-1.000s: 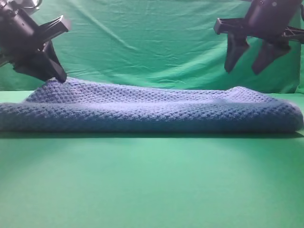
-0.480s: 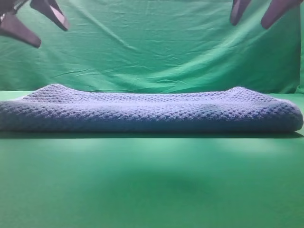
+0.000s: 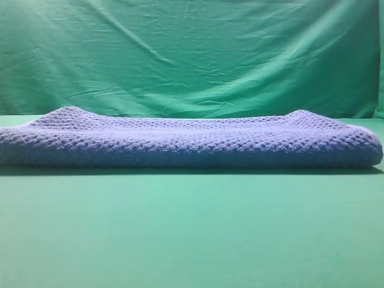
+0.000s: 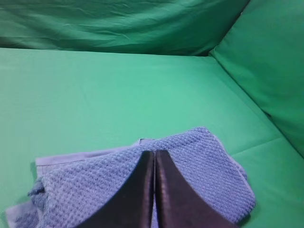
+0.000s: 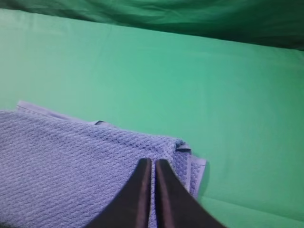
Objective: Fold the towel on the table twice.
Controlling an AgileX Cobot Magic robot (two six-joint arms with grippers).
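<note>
The towel (image 3: 192, 143) lies flat on the table (image 3: 192, 234) as a long, low, layered strip that runs almost the full width of the exterior high view. Its thick rounded edge faces the camera and a softly rolled end sits at its right. The stacked layers suggest it is already folded at least once; how many folds it holds cannot be told from here.

Neither arm shows in the exterior high view, so both appear raised clear of the towel. In the left wrist view the left gripper (image 4: 154, 156) hangs above the towel's end with its two dark jaws pressed together and nothing between them. Below it the towel's corner shows a thin pale hem and a slightly rumpled lower layer peeking out on one side. In the right wrist view the right gripper (image 5: 153, 164) is likewise closed and empty above the towel's other end, where the hem steps out beyond the top layer. Empty, closed jaws held high look like a rest or retreat pose, probably to keep clear of the cloth.

Bare green table stretches wide in front of the towel and beyond both of its ends, leaving plenty of room to move. Behind the towel, the backdrop curtain (image 3: 192, 54) limits space.
</note>
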